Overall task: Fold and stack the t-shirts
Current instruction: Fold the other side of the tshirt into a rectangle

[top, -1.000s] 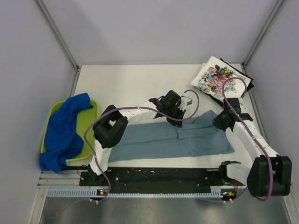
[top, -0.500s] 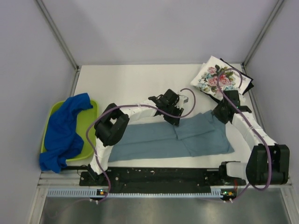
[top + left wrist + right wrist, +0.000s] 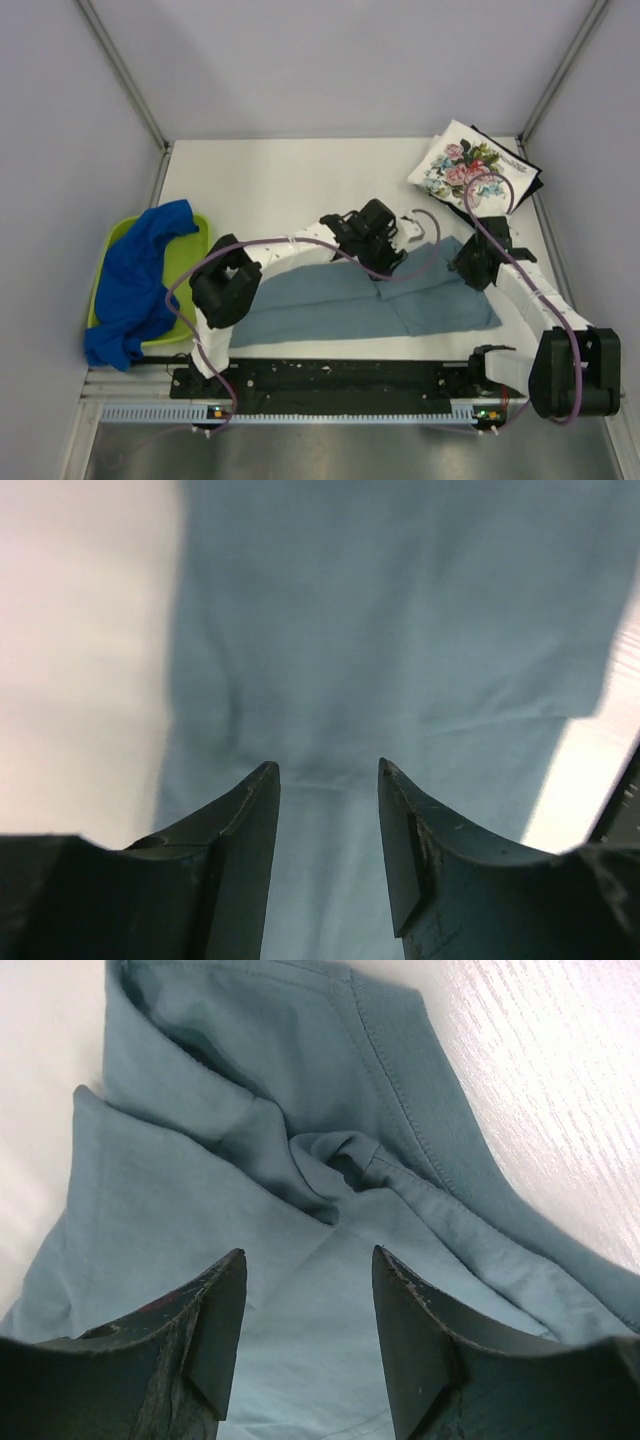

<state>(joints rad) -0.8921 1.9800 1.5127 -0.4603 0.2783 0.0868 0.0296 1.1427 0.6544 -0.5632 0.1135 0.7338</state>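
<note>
A grey-blue t-shirt [image 3: 340, 305] lies partly folded across the middle of the table, its right part doubled over. My left gripper [image 3: 390, 260] hovers over its back edge near the middle, open with only flat cloth [image 3: 400, 630] under the gripper [image 3: 325, 765]. My right gripper [image 3: 470, 268] is over the shirt's back right corner, also open [image 3: 308, 1252] above a rumpled fold and hem [image 3: 340, 1155]. A royal blue t-shirt [image 3: 135, 280] lies bunched at the left. A folded white floral t-shirt [image 3: 462, 170] rests on a black t-shirt [image 3: 527, 172] at the back right.
A lime-green tray [image 3: 197, 250] at the left table edge holds the royal blue shirt, which spills over its front. Grey walls close in on the left, back and right. The arm bases and a black rail [image 3: 340, 375] run along the near edge.
Both grippers have gone from shut to open, letting go of the grey-blue shirt's cloth. The left gripper has risen a little; the right one has come slightly nearer.
</note>
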